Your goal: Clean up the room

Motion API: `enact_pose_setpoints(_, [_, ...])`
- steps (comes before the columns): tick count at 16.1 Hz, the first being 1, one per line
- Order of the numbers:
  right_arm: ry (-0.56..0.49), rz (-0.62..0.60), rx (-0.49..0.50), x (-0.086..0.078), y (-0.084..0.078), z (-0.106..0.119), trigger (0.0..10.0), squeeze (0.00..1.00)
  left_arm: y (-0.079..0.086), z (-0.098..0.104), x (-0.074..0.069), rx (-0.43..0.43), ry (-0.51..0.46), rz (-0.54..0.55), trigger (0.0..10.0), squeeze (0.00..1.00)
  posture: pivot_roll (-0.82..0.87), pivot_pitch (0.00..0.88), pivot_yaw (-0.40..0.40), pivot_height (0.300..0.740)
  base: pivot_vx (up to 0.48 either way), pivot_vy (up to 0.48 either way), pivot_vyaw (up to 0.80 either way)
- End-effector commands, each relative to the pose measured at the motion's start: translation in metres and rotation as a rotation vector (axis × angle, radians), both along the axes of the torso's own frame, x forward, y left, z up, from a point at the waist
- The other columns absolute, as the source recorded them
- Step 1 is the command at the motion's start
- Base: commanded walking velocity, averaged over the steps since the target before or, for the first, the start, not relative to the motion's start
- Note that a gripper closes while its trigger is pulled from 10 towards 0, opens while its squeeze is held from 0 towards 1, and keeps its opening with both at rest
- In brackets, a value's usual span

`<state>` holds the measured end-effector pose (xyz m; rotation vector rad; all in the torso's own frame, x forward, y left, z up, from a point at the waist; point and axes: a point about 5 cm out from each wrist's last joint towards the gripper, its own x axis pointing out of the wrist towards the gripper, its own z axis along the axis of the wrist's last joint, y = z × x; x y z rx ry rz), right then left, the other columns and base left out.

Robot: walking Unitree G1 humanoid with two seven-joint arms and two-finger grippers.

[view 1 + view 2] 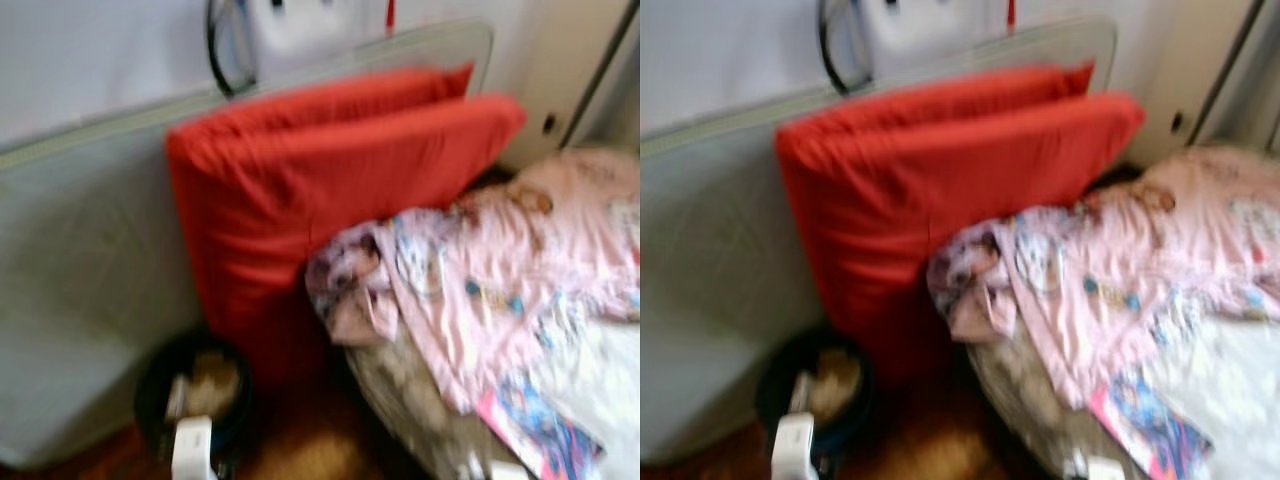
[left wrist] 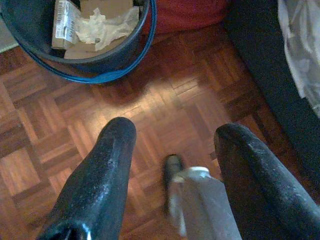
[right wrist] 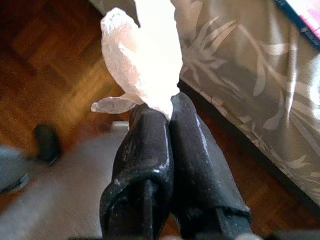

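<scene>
White crumpled tissue is pinched at the right hand fingertips; left hand is spread.

The head cameras are looking forward and down, blurred, sharing the red cushion, the pink blanket and the dark bin on the floor. The left wrist camera is peering down close over the wooden floor, catching that same bin. The right wrist camera is sitting near the bed's patterned side.
</scene>
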<state>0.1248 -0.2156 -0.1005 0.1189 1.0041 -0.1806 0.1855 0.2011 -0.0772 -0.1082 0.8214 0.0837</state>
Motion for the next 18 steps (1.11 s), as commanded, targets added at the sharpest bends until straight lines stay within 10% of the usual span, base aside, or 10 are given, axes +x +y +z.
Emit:
enact_pose_setpoints(1, [-0.016, 0.001, 0.019, 0.0051, 0.0077, 0.0003, 10.0, 0.0, 0.0083, 0.002, 0.0011, 0.029, -0.002, -0.006, 10.0, 0.0, -0.03, 0.002, 0.009, 0.74, 0.0, 0.281, 0.0])
enact_pose_setpoints(18, [-0.019, -0.011, 0.018, 0.0054, 0.0071, 0.0005, 10.0, 0.0, 0.0069, 0.0018, 0.0012, 0.021, -0.002, -0.001, 10.0, 0.0, -0.03, 0.0, 0.008, 0.74, 0.0, 0.298, 0.0])
